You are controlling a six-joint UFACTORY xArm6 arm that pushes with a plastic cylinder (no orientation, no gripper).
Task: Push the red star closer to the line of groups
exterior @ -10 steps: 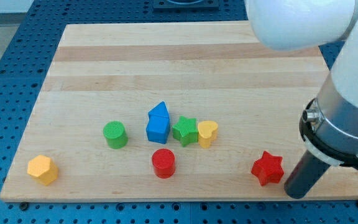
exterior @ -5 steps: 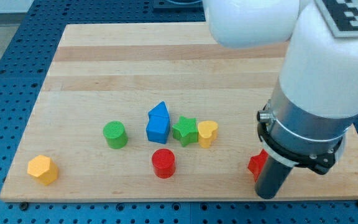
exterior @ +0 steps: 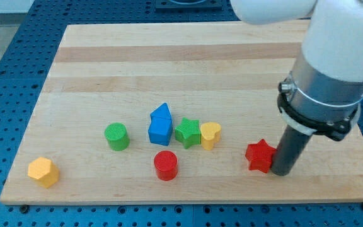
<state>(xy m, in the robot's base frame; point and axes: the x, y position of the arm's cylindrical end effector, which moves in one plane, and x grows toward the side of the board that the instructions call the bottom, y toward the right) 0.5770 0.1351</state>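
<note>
Red star (exterior: 259, 156) has shifted toward the view's left over the last second. It sat near the lower right edge of the table (exterior: 169, 57); now it lies further in, lower right of centre, closer to the cluster. My tip (exterior: 280, 172) came round from the star's right, swung in low, and now stands touching or just beside the star's right-hand points. The contact edge is partly hidden by the rod, so I cannot say firmly that it is pressing.

Meaning for the task: the push is under way and going the right direction. The star is nearer but a clear gap of bare wood separates it from the nearest block, the yellow heart (exterior: 210, 134). I judge more leftward and slightly upward travel is wanted.

The line of groups across the middle: green cylinder (exterior: 116, 136), blue block (exterior: 160, 124) (two pieces, shape unclear), green star (exterior: 187, 132), then the yellow heart, the last three touching or nearly so. Red cylinder (exterior: 166, 165) sits just below that row; yellow hexagon (exterior: 43, 171) is off in the lower left corner, well apart.

Hand: there is none on this rig, only the rod, so nothing spreads, closes or holds. The tip merely bears against the star's side.

Risk, as I judge it: a straight leftward push could run the star toward the red cylinder instead of the row.
</note>
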